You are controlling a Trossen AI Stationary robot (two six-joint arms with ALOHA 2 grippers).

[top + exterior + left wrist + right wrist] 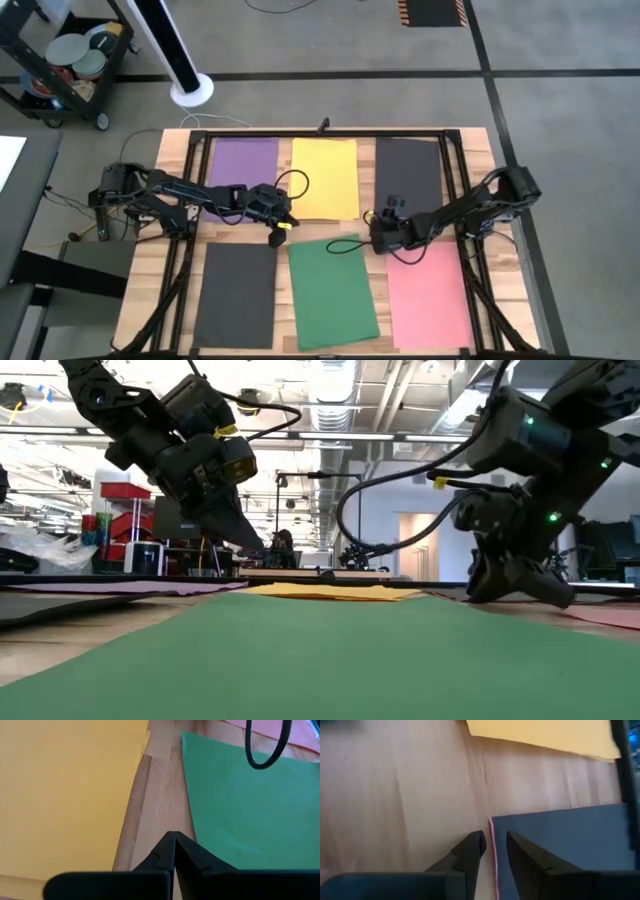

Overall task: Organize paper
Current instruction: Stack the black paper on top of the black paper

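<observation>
The right gripper point(494, 851), fingers parted, is poised at the black sheet's point(428, 295) corner for squaring, while the left gripper point(174, 851) is clenched empty.

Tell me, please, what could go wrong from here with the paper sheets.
The right claw stands open astride the corner where a pink edge shows under the black sheet; closing might pinch both or crease them. A looping cable hangs over the green sheet and could drag it askew. The left claw is shut, holding nothing.
</observation>
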